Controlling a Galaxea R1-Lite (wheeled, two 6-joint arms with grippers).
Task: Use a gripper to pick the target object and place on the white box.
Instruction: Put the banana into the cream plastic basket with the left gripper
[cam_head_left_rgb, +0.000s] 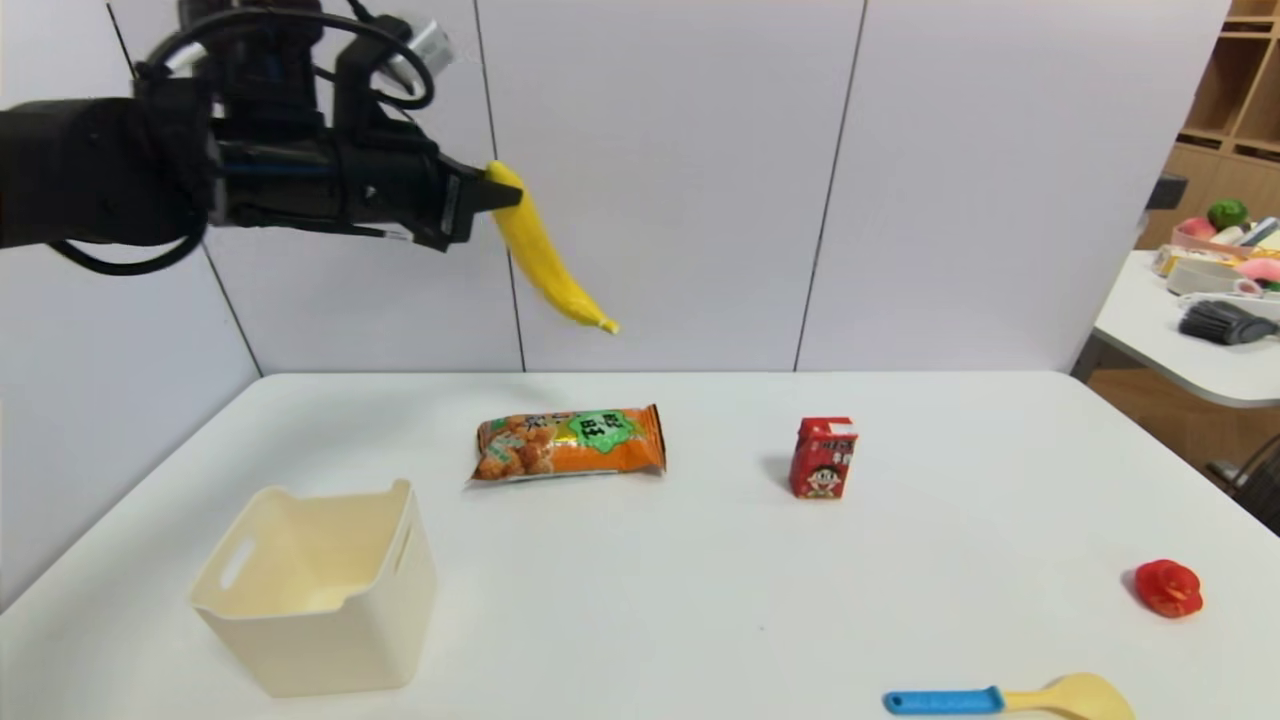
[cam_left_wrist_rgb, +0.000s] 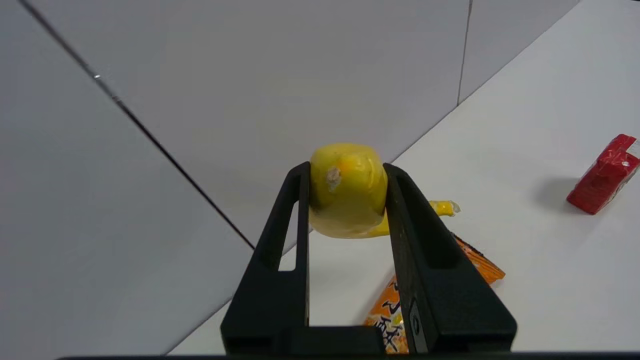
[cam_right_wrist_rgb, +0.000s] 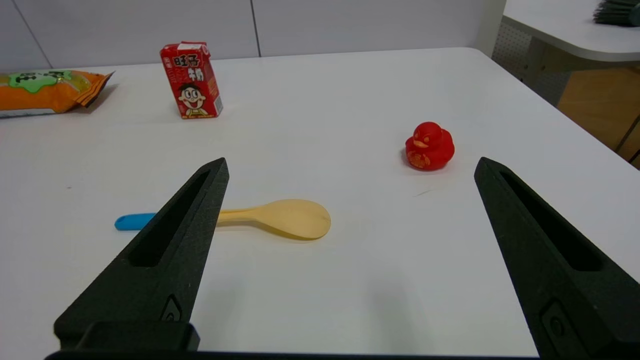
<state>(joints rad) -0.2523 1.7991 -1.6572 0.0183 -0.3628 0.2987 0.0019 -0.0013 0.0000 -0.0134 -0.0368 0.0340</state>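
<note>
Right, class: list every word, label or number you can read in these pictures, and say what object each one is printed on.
"旺仔" and below it "牛奶": in white on the front of the red drink carton, above a cartoon boy's face.
Green patch with dark characters on the orange snack bag: too blurred to read.
Small print elsewhere on the carton and bag: too small to read.
Banana, white box, spoon, red duck: no text.
</note>
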